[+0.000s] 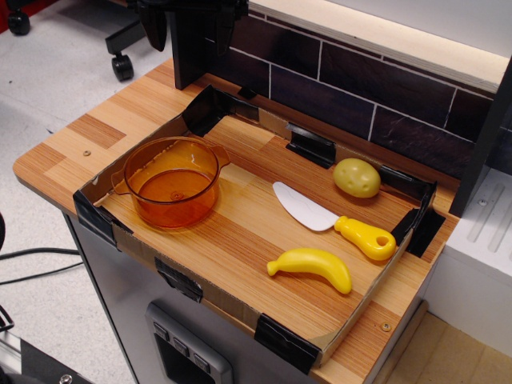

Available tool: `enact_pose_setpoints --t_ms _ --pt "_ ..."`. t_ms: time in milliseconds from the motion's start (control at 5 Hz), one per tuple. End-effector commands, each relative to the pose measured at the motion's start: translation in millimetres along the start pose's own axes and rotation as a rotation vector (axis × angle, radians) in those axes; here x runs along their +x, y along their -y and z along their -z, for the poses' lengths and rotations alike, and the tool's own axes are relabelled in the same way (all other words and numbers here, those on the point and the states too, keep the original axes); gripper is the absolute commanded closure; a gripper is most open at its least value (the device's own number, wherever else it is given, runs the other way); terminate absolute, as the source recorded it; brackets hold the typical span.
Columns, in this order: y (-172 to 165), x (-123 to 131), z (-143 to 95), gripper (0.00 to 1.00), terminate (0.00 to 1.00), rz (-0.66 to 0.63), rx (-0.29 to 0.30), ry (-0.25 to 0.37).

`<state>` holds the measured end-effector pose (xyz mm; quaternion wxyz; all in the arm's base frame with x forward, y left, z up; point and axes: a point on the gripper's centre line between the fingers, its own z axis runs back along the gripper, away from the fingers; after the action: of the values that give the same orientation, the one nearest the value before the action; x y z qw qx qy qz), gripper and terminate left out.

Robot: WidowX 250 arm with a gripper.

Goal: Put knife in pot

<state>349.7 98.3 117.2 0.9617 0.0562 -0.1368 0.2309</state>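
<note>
**Knife lying outside pot on boxed-in wooden counter**

Cardboard edging, low and patched with black tape at the corners, is fencing in the work area on a striped wooden countertop. Nearest the front rim, a glossy yellow banana is lying on its side. Just behind it, the knife is resting flat on the wood, its smooth white curved blade pointing left toward the middle of the board and its chunky yellow handle, pierced by a hole, sitting close to the right-hand cardboard wall. Knife and banana are lying near each other but apart.

Well to the left, the pot is standing upright near the left corner, round, translucent orange plastic with two small side handles, and it is holding nothing.

Farther back on the right, a dull yellow-green potato is sitting near the rear wall. Behind the counter, dark tiles with pale grout are running under a light ledge.

At the top edge, the gripper is showing only as a black shape, cropped; its fingers are spread. A chair castor is sitting on the grey floor beyond.
</note>
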Motion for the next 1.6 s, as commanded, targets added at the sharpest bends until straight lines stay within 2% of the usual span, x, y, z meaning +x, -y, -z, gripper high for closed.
enact_pose_setpoints --t_ms 0,200,400,600,800,1000,1200,1400 --pt "0 0 0 0.00 0.00 0.000 0.000 0.000" --pt "16 -18 -4 0.00 0.00 -0.150 0.038 0.025" --pt "38 -33 -10 0.00 0.00 -0.239 0.115 0.068" --pt "62 -45 -16 0.00 0.00 -0.457 0.135 0.055" --pt "83 -62 -24 0.00 0.00 -0.533 0.093 0.036" --pt "106 -74 -31 0.00 0.00 -0.610 0.023 -0.017" --pt "128 -86 -29 0.00 0.00 -0.615 -0.060 -0.071" --pt "146 -95 -20 0.00 0.00 -0.592 -0.099 -0.082"
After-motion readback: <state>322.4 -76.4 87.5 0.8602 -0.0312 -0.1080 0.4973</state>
